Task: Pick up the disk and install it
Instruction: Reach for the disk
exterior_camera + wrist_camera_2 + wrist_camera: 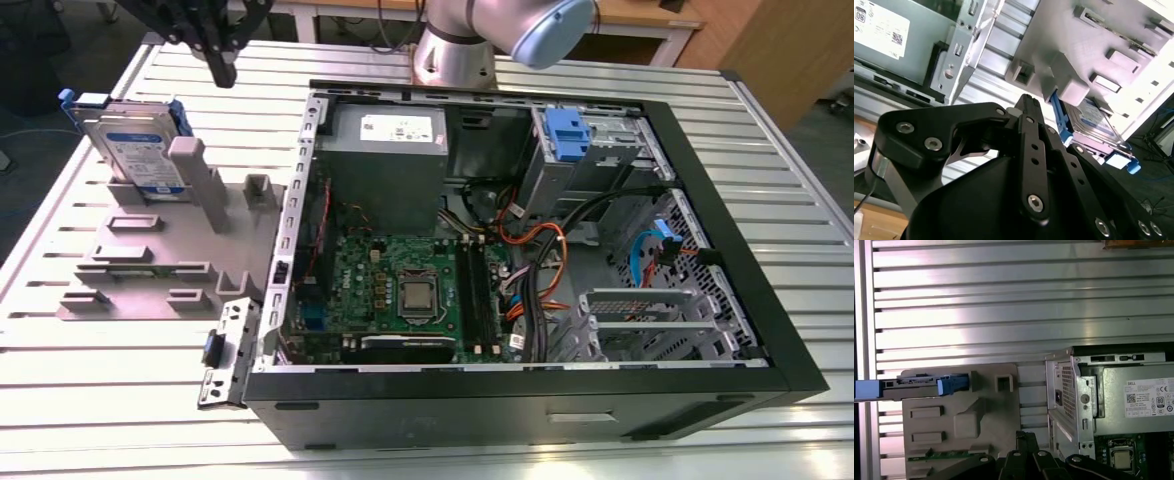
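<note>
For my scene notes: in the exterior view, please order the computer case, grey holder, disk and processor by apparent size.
Largest to smallest:
computer case
grey holder
disk
processor
No two look alike.

gripper (222, 72) hangs far at the exterior view's left, pointing down, fingers pressed together; arm (534, 30) rises far centre.

Open air lies above the disk (134, 150), which stands on edge in the grey holder (160, 255) at the exterior view's left. The pincer (220, 72) hangs above its far side, jaws together, touching nothing. The holder's upright post (194, 190) crowds the disk's right face (the left face stands free). Further right rises the wall of the open computer case (304, 180). Inside it, the power supply (387, 150) and orange cables (534, 245) narrow the way. The slatted tabletop (120, 400) gives passage at near left.
</note>
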`<state>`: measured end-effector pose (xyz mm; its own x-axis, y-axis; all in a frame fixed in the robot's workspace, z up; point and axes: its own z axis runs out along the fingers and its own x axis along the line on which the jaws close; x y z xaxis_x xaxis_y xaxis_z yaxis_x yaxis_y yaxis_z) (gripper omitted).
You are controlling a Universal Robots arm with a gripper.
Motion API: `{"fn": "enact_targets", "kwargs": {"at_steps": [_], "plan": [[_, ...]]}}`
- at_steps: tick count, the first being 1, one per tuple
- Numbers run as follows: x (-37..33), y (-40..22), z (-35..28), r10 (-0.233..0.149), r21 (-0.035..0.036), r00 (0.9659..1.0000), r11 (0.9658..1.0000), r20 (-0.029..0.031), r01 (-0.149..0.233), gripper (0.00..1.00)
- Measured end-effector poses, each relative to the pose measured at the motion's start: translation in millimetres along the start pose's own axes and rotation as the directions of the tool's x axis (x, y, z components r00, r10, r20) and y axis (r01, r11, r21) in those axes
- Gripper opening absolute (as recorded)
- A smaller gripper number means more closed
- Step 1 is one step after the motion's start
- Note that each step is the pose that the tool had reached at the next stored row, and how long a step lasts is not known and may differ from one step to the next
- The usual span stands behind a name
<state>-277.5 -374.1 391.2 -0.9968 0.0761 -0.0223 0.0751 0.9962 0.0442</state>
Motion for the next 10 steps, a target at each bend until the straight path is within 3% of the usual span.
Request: {"fn": "enact_targets", "kwargs": {"at_steps": [5,10], "plan": [[11.6,1.7,0.3,0.000,0.0000,1.0000,1.0000,-0.0004,0.000,0.11],[11.7,2.0,0.3,0.000,0.0000,1.0000,1.0000,-0.0007,0.000,0.11]]}}
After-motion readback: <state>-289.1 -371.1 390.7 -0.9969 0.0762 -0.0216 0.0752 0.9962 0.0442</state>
